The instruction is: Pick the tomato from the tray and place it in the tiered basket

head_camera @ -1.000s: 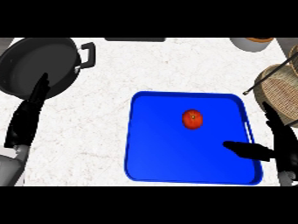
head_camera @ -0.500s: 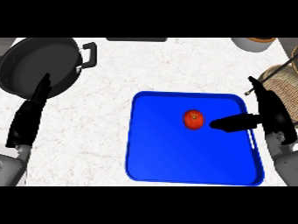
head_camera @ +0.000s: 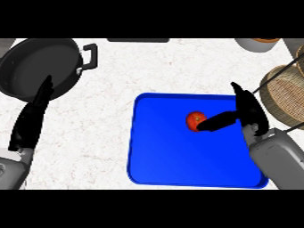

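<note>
Right robot hand [head_camera: 249, 112]: over the tray [head_camera: 174, 164], R side. Fingers straight, pointing up-frame; thumb [head_camera: 216, 121] stuck out to the left, tip at the tomato [head_camera: 195, 120], touching or just short, can't tell which. Hand spread, not pinching, nothing held. Grey forearm enters from lower R corner, crossing tray's R rim.

Tomato: red, sits on blue tray floor, upper-middle area, just left of thumb tip.

Tray: blue, rectangular, flat on white marbled worktop [head_camera: 147, 71], centre-right of view.

Basket [head_camera: 292, 93]: wicker w/ dark wire frame, at R edge, just beside tray's upper R corner. Fingers near it, apart.

Left robot hand [head_camera: 34, 113]: at left, fingers straight and together, pointing up-frame, tips overlapping the pan [head_camera: 32, 67] rim in view. Holds nothing.

Pan: dark, two handles, upper L of worktop, well apart from tray.
</note>
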Available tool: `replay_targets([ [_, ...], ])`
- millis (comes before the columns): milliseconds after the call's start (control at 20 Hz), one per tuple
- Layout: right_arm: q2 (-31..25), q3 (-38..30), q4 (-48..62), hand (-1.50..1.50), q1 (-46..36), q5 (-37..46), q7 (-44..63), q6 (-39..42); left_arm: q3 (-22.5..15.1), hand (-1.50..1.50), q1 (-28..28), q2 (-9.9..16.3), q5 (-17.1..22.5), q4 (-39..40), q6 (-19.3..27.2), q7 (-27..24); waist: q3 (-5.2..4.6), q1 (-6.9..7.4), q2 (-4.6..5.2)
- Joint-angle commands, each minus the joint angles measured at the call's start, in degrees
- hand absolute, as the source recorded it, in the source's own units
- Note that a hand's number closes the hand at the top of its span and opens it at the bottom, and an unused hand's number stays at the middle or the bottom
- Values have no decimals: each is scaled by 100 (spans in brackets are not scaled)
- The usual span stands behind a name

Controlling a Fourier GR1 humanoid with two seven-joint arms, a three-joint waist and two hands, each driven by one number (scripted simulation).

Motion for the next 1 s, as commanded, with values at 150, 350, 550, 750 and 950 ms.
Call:
replay_targets([
  [150, 433, 43, 367, -150, -187, 213, 1094, 175, 184, 0, 407, 12, 18, -248, -170, -209, 4, -18, -13],
  [350, 427, -46, 441, -150, -337, 277, 1060, 537, 187, 0, -147, -160, -233, 116, -62, 171, 5, -90, -4],
  [550, 510, 306, 369, -150, -325, 680, 1446, 617, 307, 0, 105, -10, -91, -143, -265, 239, 3, -57, -29],
  [750, 921, 312, 706, -150, -597, 1068, 1490, 502, 306, 0, 220, -299, -266, 272, -201, -285, -2, -65, -4],
  [950, 919, 278, 642, -150, -335, 1183, 1409, 628, 405, 0, 130, -126, -245, -277, -247, 264, 6, -62, -25],
])
